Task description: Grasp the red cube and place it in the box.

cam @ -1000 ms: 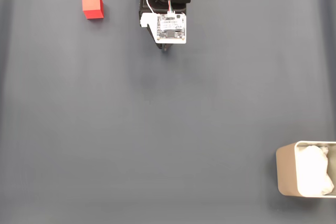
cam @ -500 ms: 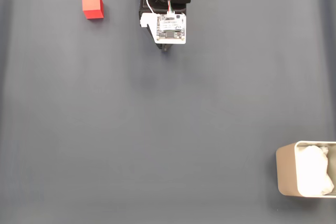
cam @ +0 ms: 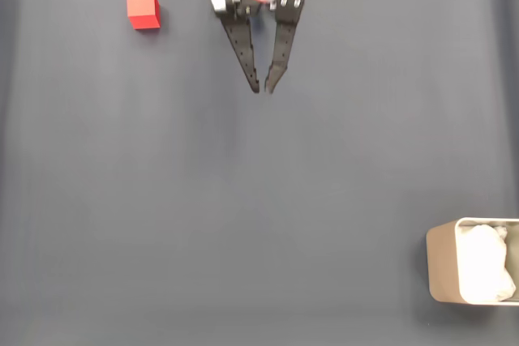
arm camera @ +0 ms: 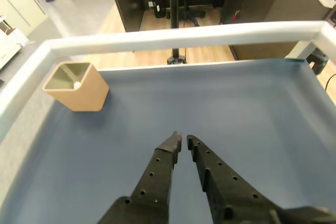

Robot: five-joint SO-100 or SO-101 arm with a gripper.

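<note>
The tabletop (cam: 259,200), covered in dark blue-grey matting, is spanning the whole fixed view, with a white raised rim (arm camera: 178,38) bounding its far side in the wrist view. Versus half a second ago, the arm is pitching up: the white camera board that was covering the gripper has moved up to the top edge of the fixed view, and the two black fingers are now lying exposed, pointing toward the bottom of the fixed view. The gripper (cam: 263,87) is sitting at top centre, tips nearly together with only a narrow slit between them, holding nothing; the wrist view (arm camera: 182,141) is showing the same small gap. The box (cam: 442,269) is resting at the lower right edge, partly cut off, with a white object (cam: 486,269) inside and its long axis not determinable. The red cube (cam: 143,9) is sitting unmoved at upper left, edges roughly square to the frame, well apart from the gripper.
</note>
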